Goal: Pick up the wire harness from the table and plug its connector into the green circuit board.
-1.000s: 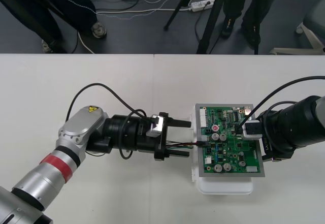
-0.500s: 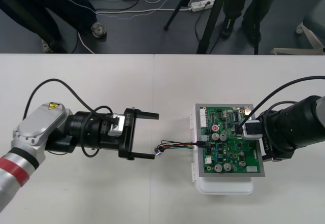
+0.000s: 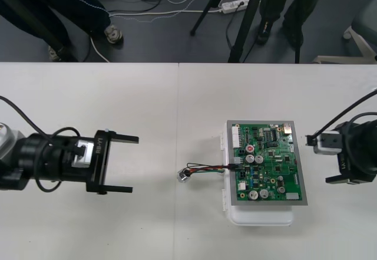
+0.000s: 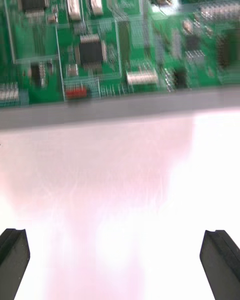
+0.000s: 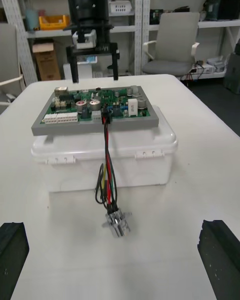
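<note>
You have the small wire harness [image 3: 206, 169] of thin red, black and green wires lying on the plain light table [image 3: 88, 95] just left of the green circuit board [image 3: 268, 163] on its white plastic base [image 3: 259, 216]. Its small black plug [image 5: 105, 119] sits at the board's left edge and looks plugged in, though how deep it goes is hard to judge. The wires droop down the side of the base, and the round metal socket with a flange [image 3: 184, 176] rests on the table at the free end.

Your left gripper [image 3: 134, 164] is spread wide and holds nothing. It is well left of the socket, fingers pointing at it. Half a second ago it stood just beside the socket – it has backed away. Your right gripper [image 3: 325, 160] is also released, fingers far apart and touching nothing. It has drawn back from over the board's right edge to just beyond it. The harness has not moved.
</note>
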